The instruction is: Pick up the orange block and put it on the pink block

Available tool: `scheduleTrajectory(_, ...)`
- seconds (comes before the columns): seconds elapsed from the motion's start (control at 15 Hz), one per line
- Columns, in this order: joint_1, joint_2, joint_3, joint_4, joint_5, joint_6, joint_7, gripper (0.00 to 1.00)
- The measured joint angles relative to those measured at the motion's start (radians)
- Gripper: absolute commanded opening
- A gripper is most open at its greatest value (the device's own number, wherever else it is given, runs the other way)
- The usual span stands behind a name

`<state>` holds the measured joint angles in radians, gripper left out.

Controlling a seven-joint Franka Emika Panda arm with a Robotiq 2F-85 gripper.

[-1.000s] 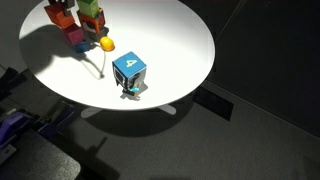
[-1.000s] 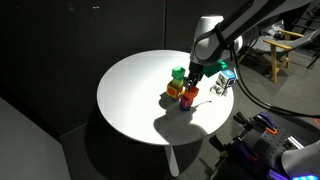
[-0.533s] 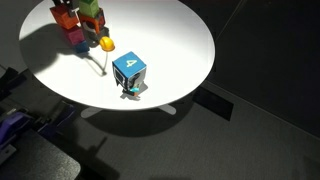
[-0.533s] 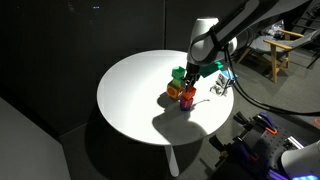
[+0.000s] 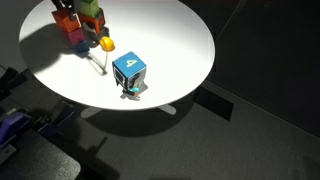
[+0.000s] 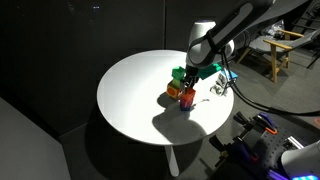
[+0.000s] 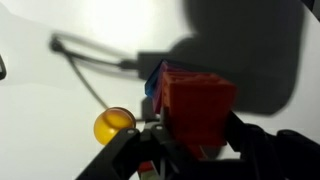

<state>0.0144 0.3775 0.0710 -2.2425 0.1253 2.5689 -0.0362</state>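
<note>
My gripper [image 7: 190,150] is shut on the orange block [image 7: 195,102], a small orange-red cube that fills the middle of the wrist view. In both exterior views the gripper [image 6: 188,88] holds the orange block [image 5: 64,17] low over the block cluster on the table. The pink block [image 5: 76,40] sits on a blue block just below and beside the held cube. In the wrist view the pink block is mostly hidden; only a bluish-purple edge [image 7: 154,80] shows behind the orange block.
A reddish-orange and green stack [image 5: 93,18] stands next to the gripper. A small yellow rounded piece [image 5: 106,44] lies beside it and shows in the wrist view [image 7: 113,125]. The big blue cube marked "4" [image 5: 129,73] sits near the table's edge. A thin cable [image 5: 95,63] lies between them.
The gripper with the orange block has shifted slightly over the cluster. Nothing else has moved.
</note>
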Motion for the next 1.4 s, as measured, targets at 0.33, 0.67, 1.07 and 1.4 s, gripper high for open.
scheduleTrajectory(0.33, 0.000, 0.009, 0.000, 0.002, 0.000, 0.000, 0.000, 0.99)
scheduleTrajectory(0.67, 0.000, 0.006, 0.003, 0.002, 0.000, -0.004, -0.001, 1.00)
scheduleTrajectory(1.07, 0.000, -0.040, 0.024, 0.000, 0.002, -0.034, -0.009, 1.00)
scheduleTrajectory(1.4, 0.000, -0.103, 0.030, -0.012, 0.002, -0.037, -0.009, 1.00)
